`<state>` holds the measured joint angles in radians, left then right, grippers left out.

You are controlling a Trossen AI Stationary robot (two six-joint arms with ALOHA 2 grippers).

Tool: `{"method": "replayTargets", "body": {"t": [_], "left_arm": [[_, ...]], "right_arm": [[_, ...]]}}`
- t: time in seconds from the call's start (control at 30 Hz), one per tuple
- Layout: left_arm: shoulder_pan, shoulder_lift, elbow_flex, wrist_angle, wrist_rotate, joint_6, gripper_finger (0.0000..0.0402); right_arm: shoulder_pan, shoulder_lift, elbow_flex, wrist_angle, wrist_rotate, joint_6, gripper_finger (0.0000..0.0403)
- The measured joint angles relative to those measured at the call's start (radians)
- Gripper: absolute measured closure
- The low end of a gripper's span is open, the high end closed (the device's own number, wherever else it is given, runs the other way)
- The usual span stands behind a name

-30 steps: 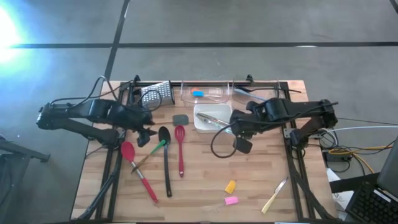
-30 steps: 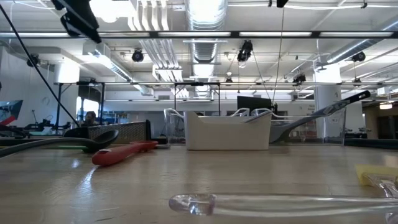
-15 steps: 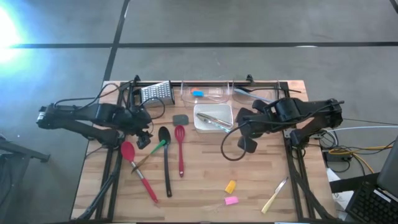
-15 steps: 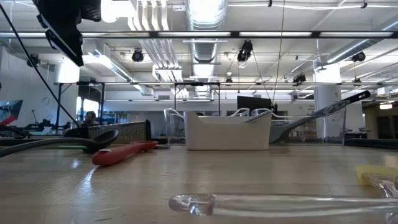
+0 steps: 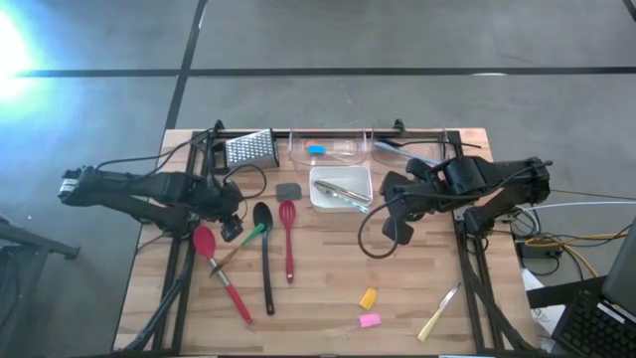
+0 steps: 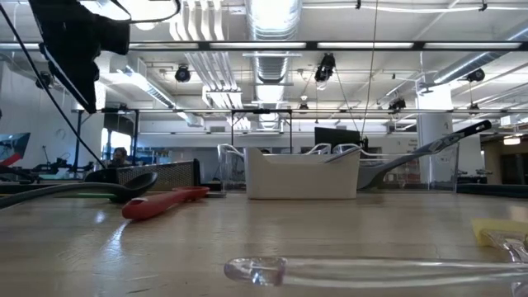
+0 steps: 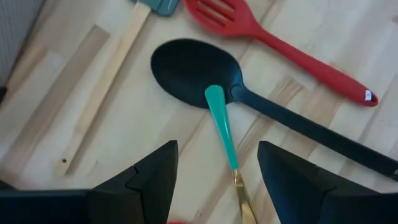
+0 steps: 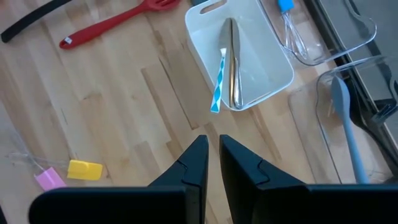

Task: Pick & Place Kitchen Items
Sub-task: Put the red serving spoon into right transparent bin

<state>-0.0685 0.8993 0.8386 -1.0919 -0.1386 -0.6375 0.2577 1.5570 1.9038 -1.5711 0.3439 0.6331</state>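
My left gripper [image 5: 231, 228] is open and empty, hovering over the left part of the table; it also shows in the low view [image 6: 74, 58]. In the left wrist view [image 7: 217, 152] its fingers stand either side of a green-handled tool [image 7: 219, 121], whose green end lies on the bowl of a black spoon [image 7: 196, 74]. A red slotted spatula [image 5: 288, 239] and a red spoon [image 5: 211, 254] lie flat beside them. My right gripper [image 5: 393, 231] is shut and empty above bare table, near the white tray [image 8: 205, 56].
The white tray [image 5: 320, 195] holds metal table knives and a blue-striped stick [image 8: 219, 81]. Clear bins [image 5: 328, 149] and a steel grater [image 5: 248, 149] stand at the far edge. A grey piece [image 5: 288, 189], a yellow piece [image 5: 369, 297], a pink piece [image 5: 369, 320] and a pale utensil [image 5: 439, 312] lie on the wood.
My left gripper has come down and a little toward the near edge, over the green-handled tool and black spoon. My right arm has barely moved, its gripper staying over bare wood. No utensil has moved.
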Motion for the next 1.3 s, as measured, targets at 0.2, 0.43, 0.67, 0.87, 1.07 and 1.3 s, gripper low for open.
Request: {"method": "replayTargets", "body": {"t": [0.2, 0.43, 0.67, 0.87, 1.07, 1.3], "left_arm": [[-0.027, 0.000, -0.032, 0.056, 0.018, -0.046, 0.0175], [-0.086, 0.021, -0.040, 0.167, 0.008, -0.042, 0.0175], [-0.100, 0.088, -0.038, 0.238, -0.020, 0.052, 0.0175], [-0.100, 0.155, -0.015, 0.271, -0.021, 0.186, 0.0175], [-0.100, 0.246, 0.001, 0.383, -0.038, 0.548, 0.0175], [-0.100, 0.392, 0.020, 0.540, -0.040, 1.050, 0.0175]], "right_arm": [[0.004, -0.006, -0.001, 0.000, 0.000, 0.000, 0.0369], [0.025, -0.058, -0.031, 0.000, 0.043, 0.020, 0.0369], [0.058, -0.167, -0.165, 0.000, 0.081, 0.141, 0.0369], [0.079, -0.249, -0.292, 0.006, 0.082, 0.262, 0.0369], [0.078, -0.289, -0.390, 0.050, 0.082, 0.283, 0.0369], [0.078, -0.292, -0.420, 0.090, 0.081, 0.282, 0.0369]]}}
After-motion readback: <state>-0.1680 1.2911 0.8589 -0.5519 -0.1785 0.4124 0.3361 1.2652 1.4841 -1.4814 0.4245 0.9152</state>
